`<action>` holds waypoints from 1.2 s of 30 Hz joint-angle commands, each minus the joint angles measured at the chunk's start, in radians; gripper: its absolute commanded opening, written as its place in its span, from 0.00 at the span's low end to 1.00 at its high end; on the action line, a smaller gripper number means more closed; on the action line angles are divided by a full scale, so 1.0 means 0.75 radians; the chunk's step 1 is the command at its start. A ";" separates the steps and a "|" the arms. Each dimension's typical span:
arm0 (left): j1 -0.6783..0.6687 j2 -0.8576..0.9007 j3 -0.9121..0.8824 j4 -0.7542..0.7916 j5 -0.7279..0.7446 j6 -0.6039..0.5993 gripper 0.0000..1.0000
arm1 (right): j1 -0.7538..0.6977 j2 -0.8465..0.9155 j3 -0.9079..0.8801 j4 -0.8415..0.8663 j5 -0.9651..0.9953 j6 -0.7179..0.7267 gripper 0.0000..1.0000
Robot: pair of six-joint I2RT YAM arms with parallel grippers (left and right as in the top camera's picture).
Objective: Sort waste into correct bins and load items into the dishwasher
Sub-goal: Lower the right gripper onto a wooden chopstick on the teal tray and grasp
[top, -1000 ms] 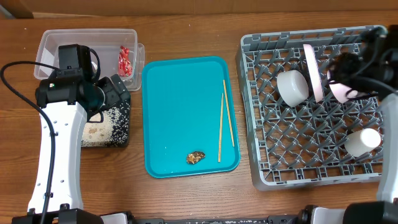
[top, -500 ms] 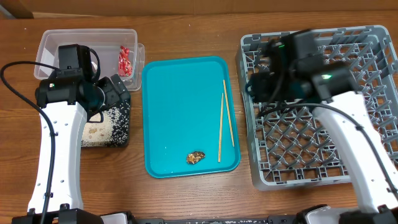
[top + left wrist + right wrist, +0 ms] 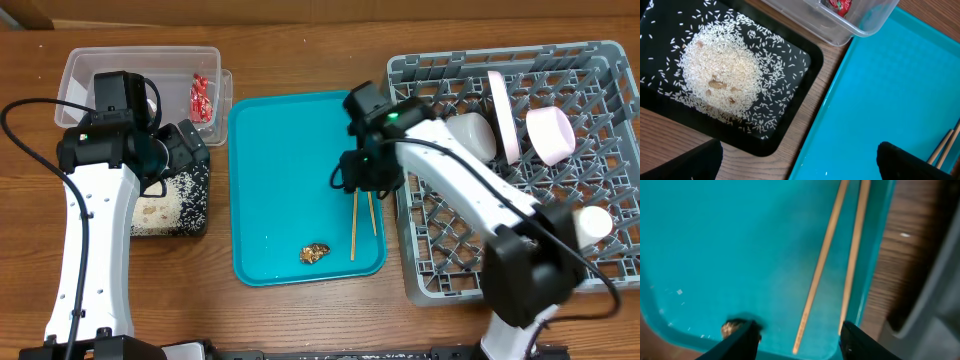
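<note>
Chopsticks (image 3: 353,230) lie side by side along the right edge of the teal tray (image 3: 285,170). That tray sits on the counter (image 3: 300,50) between the black tray (image 3: 203,215) and the dish rack (image 3: 450,260).

Obstructions:
- The rack wall stands just beside the teal tray's right rim, with only a thin strip of counter between them.
- From overhead, the right end effector (image 3: 362,178) and its arm cover the chopsticks' upper halves.
- A brown food scrap (image 3: 316,252) lies near their lower ends.

View differences:
- I cannot judge the right finger gap from overhead. The right wrist view shows the fingers (image 3: 742,340) spread apart and gripping nothing. The chopsticks lie flat in the gap, and one fingertip partly hides the scrap.
- The left wrist view shows the left end effector (image 3: 797,167) spread wide and empty above the black tray's corner. It also shows brown flecks in the rice (image 3: 720,75).
- Only the overhead view shows the plate (image 3: 503,115) standing in the rack.
</note>
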 commanded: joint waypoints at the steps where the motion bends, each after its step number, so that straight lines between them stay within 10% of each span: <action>1: 0.003 -0.024 0.027 0.001 -0.017 -0.013 1.00 | 0.024 0.087 0.005 0.014 0.014 0.070 0.55; 24: 0.003 -0.024 0.027 0.001 -0.017 -0.013 1.00 | 0.092 0.326 -0.004 0.034 0.119 0.180 0.53; 36: 0.003 -0.024 0.027 0.001 -0.017 -0.013 1.00 | 0.092 0.326 -0.110 0.094 0.117 0.185 0.31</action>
